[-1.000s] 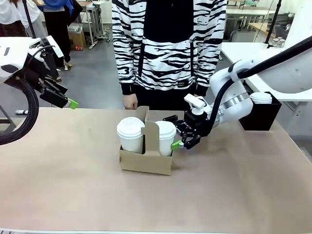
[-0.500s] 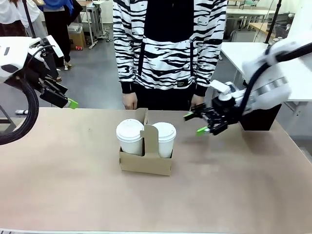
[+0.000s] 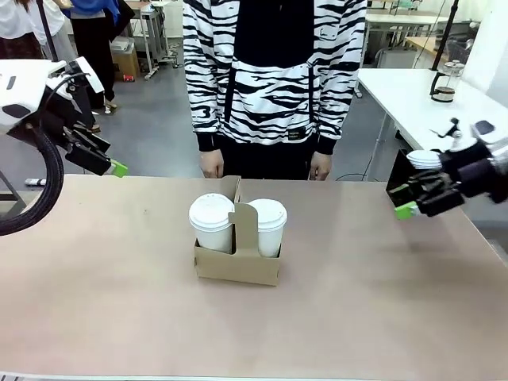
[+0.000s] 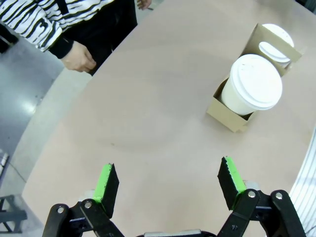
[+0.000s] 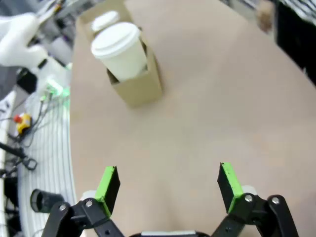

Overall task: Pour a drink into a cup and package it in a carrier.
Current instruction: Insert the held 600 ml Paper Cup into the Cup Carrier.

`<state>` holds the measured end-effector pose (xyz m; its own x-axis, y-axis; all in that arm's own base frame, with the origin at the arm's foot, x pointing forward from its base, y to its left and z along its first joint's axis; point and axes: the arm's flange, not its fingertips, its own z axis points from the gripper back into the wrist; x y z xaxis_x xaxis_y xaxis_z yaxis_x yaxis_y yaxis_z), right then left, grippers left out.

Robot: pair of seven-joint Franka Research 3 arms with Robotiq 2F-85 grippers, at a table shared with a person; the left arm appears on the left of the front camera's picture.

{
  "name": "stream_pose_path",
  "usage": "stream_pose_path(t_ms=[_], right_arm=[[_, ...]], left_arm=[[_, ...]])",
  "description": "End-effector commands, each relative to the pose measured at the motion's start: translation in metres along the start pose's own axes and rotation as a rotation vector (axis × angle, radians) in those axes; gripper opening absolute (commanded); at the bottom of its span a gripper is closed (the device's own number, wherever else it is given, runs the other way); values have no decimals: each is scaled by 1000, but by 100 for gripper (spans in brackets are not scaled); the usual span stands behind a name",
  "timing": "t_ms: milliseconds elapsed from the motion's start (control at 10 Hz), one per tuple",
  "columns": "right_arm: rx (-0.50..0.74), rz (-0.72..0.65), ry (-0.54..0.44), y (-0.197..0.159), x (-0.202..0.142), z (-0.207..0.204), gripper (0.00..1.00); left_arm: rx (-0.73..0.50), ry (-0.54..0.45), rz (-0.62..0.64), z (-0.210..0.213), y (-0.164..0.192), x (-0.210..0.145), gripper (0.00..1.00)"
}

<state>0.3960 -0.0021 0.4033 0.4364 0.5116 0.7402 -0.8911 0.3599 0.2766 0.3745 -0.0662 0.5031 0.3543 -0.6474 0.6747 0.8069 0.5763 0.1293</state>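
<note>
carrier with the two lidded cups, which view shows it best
The front view: the carrier sits mid-table, its front wall, handle tab and both cups showing side on. The left wrist view looks down on it from farther off at the frame's edge. The right wrist view is slightly blurred, one cup hiding most of the other.

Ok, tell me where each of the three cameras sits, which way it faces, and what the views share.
Front view: fixed on the robot's side, facing the person across the table; left gripper and right gripper at the edges.
Left wrist view: above the table, looking down past its open green fingers at the carrier; a person's hand shows.
Right wrist view: looking down past its open fingers at the carrier from the other side.
Shared: the carrier with two lidded cups.
</note>
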Motion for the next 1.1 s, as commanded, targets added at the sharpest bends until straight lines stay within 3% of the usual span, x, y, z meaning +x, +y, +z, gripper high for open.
stream_pose_path(t_ms=[0, 200, 300, 400, 1000], right_arm=[[-136, -146, 64, 44, -7, 19, 100], [-296, -225, 83, 71, -26, 32, 100], [-301, -212, 77, 73, -29, 26, 100], [-240, -168, 43, 26, 0, 50, 100], [-240, -168, 43, 26, 0, 50, 100]], left_arm=[[-2, 3, 16, 0, 0, 1, 100], [-2, 3, 16, 0, 0, 1, 100], [-2, 3, 16, 0, 0, 1, 100], [-2, 3, 16, 0, 0, 1, 100], [-2, 3, 16, 0, 0, 1, 100]])
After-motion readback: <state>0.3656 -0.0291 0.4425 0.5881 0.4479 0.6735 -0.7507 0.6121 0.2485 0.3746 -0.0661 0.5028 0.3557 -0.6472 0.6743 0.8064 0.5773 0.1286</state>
